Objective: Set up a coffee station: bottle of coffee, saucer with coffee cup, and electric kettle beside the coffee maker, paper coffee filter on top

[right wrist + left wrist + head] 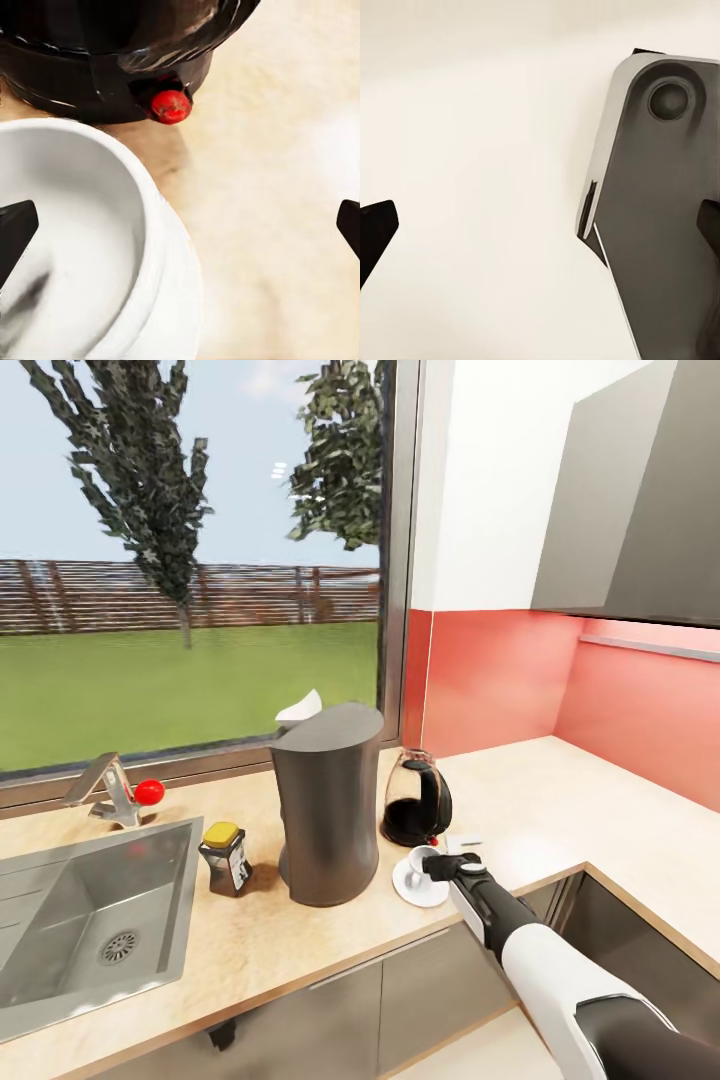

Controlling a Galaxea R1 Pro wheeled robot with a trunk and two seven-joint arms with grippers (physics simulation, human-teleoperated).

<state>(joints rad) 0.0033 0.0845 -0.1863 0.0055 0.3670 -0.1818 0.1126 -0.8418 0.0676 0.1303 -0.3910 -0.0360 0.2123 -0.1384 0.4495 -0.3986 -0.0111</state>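
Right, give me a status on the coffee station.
Looks done: coffee maker on the countertop with the paper filter on top, coffee bottle beside it, kettle alongside, cup on saucer. In hand: right tool open at the cup. Nothing obvious left.

- The coffee maker (328, 807) stands on the countertop (520, 800), in front of the window (190, 560).
- A paper coffee filter (300, 709) sits on top of the coffee maker.
- The bottle of coffee (226, 858) stands just left of the coffee maker, between it and the sink (90, 920).
- The faucet (112, 788) rises behind the sink.
- The electric kettle (417, 800) stands just right of the coffee maker.
- The saucer (415, 888) lies in front of the kettle, with the coffee cup (424, 860) on it.
- The right gripper (447, 863) is at the cup's right side.
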